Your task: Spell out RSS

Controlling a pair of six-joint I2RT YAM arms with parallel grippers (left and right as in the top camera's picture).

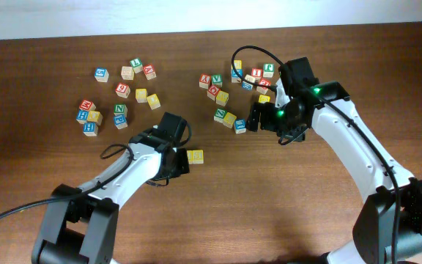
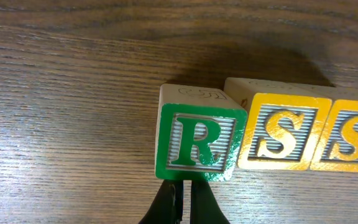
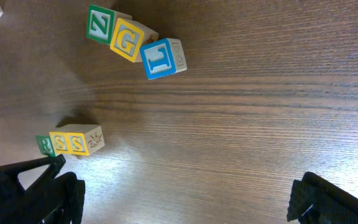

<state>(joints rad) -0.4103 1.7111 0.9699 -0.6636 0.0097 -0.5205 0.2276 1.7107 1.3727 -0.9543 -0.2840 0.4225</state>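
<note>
In the left wrist view, the green R cube (image 2: 194, 140) stands left of two yellow S cubes (image 2: 281, 130) (image 2: 353, 134), reading R S S. The R cube is turned slightly and touches the first S. My left gripper (image 2: 183, 200) is shut and empty, with its tips against the R cube's near side. In the overhead view it (image 1: 181, 158) covers the R cube, with the yellow S cubes (image 1: 195, 156) just to its right. The row also shows in the right wrist view (image 3: 67, 142). My right gripper (image 3: 185, 199) is open and empty above bare table (image 1: 258, 117).
A green N cube (image 3: 98, 23), a yellow G cube (image 3: 126, 40) and a blue cube (image 3: 157, 59) lie in a row near my right gripper. Loose letter cubes are clustered at the back left (image 1: 119, 92) and back centre (image 1: 233, 81).
</note>
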